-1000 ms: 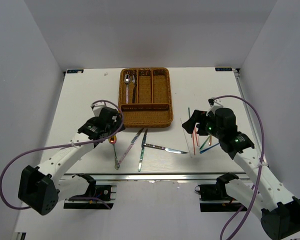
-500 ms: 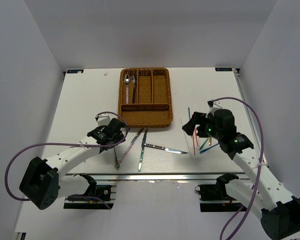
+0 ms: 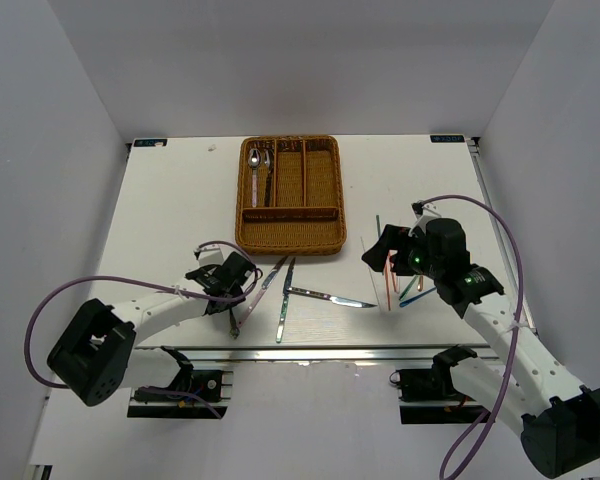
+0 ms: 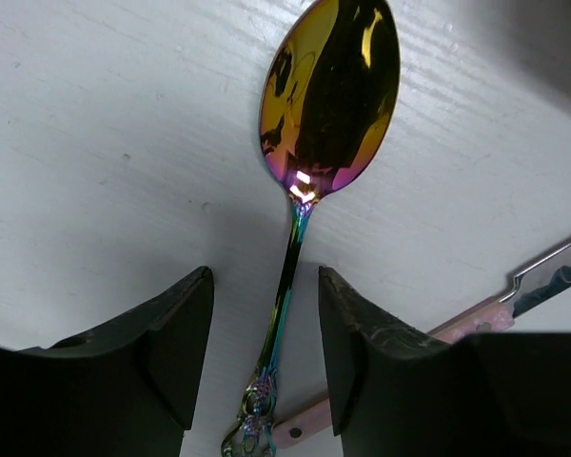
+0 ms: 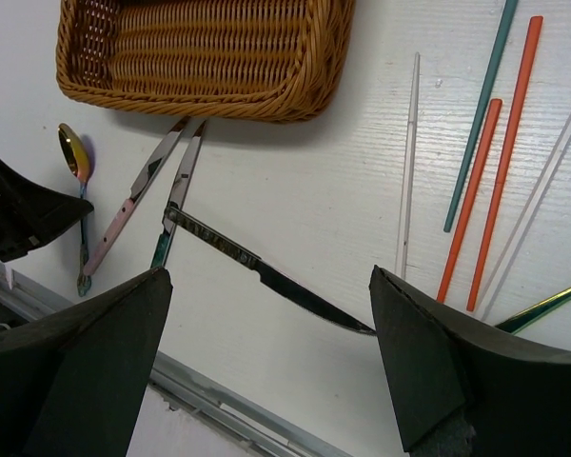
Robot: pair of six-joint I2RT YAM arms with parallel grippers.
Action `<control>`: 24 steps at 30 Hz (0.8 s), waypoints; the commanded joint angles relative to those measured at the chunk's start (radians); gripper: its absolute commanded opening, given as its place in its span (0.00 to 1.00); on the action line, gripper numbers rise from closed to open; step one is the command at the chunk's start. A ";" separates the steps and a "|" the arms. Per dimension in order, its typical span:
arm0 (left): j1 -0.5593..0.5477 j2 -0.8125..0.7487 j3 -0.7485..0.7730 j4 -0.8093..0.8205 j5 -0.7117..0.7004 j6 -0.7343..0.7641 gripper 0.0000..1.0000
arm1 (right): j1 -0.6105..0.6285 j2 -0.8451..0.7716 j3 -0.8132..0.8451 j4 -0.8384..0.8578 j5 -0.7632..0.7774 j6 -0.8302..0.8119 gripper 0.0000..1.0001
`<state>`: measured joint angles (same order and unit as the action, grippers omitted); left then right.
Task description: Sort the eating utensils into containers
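Observation:
My left gripper (image 4: 266, 354) is open and low over the table. Its two fingers stand either side of the thin handle of a gold-bowled spoon (image 4: 328, 95), with a gap on each side. In the top view this gripper (image 3: 242, 283) covers most of the spoon (image 3: 232, 322). My right gripper (image 5: 266, 352) is wide open and empty, held above a silver knife (image 5: 266, 276); it also shows in the top view (image 3: 383, 250). The brown wicker tray (image 3: 325, 238) holds two spoons (image 3: 260, 170) in its left slot. Red, white and green chopsticks (image 5: 485, 181) lie to the right.
A pink-handled knife (image 3: 268, 283) and a green-handled knife (image 3: 284, 300) lie side by side near the tray's front. The silver knife (image 3: 330, 298) lies crosswise. A metal rail (image 3: 310, 350) runs along the table's near edge. Coloured chopsticks (image 3: 415, 292) lie under the right arm.
My left arm has swung toward the near edge, coming down over the gold spoon. My right arm has barely moved.

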<state>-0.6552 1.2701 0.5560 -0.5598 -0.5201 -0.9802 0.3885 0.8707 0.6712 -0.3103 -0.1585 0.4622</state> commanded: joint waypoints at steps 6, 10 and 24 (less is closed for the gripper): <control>-0.004 0.060 -0.038 0.067 0.040 -0.008 0.41 | 0.007 -0.013 -0.028 0.062 -0.013 0.012 0.89; -0.003 0.081 -0.051 0.064 0.069 -0.009 0.14 | 0.006 -0.019 -0.038 0.069 -0.012 0.012 0.89; -0.003 -0.066 0.204 -0.181 -0.152 0.153 0.00 | 0.006 -0.032 -0.055 0.096 -0.012 0.023 0.89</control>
<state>-0.6567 1.2510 0.6426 -0.6765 -0.5797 -0.8948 0.3885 0.8459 0.6067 -0.2569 -0.1638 0.4877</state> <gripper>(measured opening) 0.008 0.894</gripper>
